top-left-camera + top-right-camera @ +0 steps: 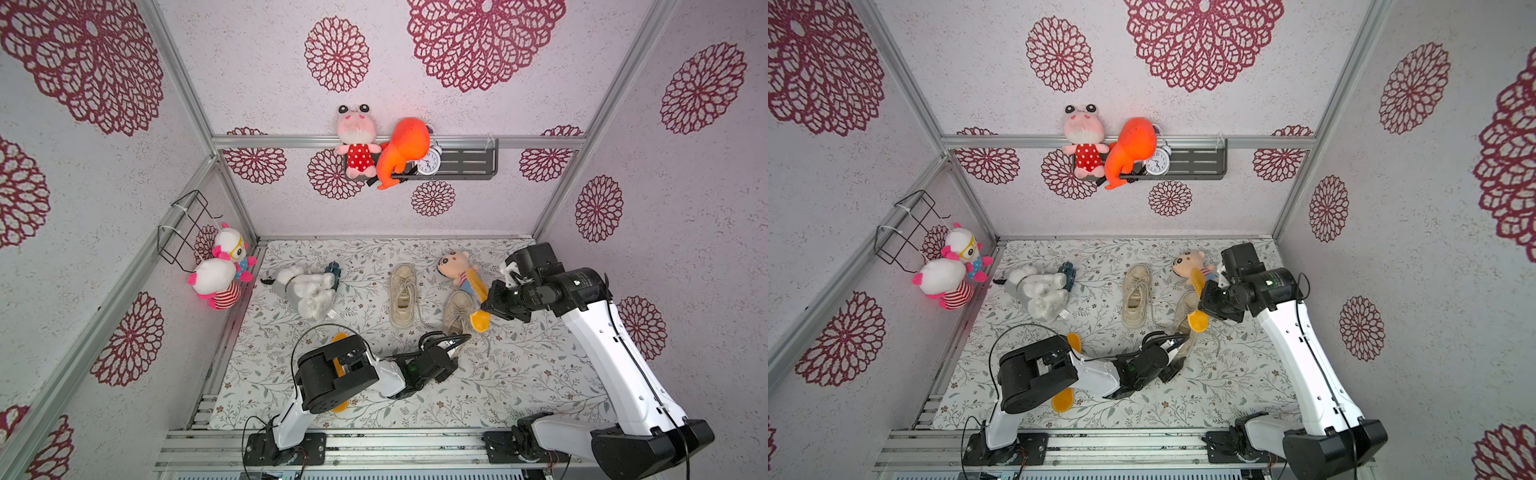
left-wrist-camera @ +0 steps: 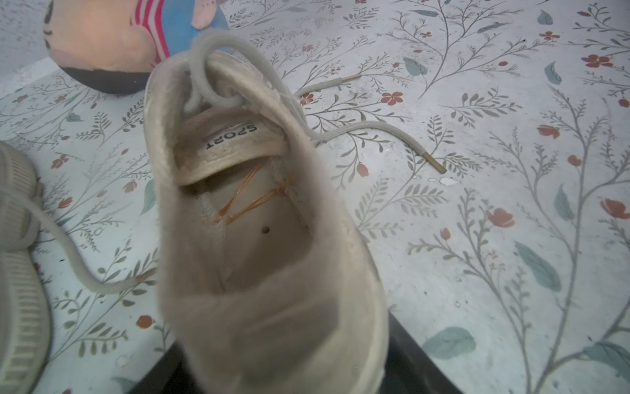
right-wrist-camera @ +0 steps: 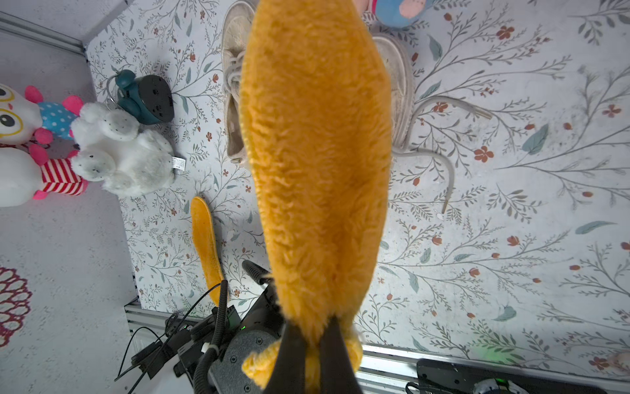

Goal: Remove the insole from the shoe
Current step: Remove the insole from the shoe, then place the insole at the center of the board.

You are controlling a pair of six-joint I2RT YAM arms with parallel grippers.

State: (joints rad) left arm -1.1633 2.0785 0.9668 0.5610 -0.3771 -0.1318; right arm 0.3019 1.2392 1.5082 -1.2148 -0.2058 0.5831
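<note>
1. Right of the tabletop's (image 1: 519, 374) centre, the right pincer (image 3: 312, 327) is clamped around the middle of the orange, fuzzy insole (image 3: 317, 153). The insole hangs in the air over the shoe (image 1: 457, 309) and, as far as the top views show, clear of it.
2. At the shoe's heel, the left pincer (image 2: 281, 329) sets a jaw on each side, and the heel wall looks pinched between them. The likely purpose is to pin the shoe down so it does not rise with the insole.
3. Inside the shoe, the left wrist view shows a bare footbed with orange stitching and no insole. By that evidence the pull is done and only a set-down appears to remain.
4. A middle grip, not an end one, served for a lengthwise pull from under the tongue.
5. Toward the near left corner, a second insole (image 1: 340, 405) lies flat, partly under the left arm. A second shoe (image 1: 402, 297) sits just beside the first, laces loose.
6. Near the far right corner lies a doll (image 1: 455, 264), close to the hanging insole and a possible snag.
</note>
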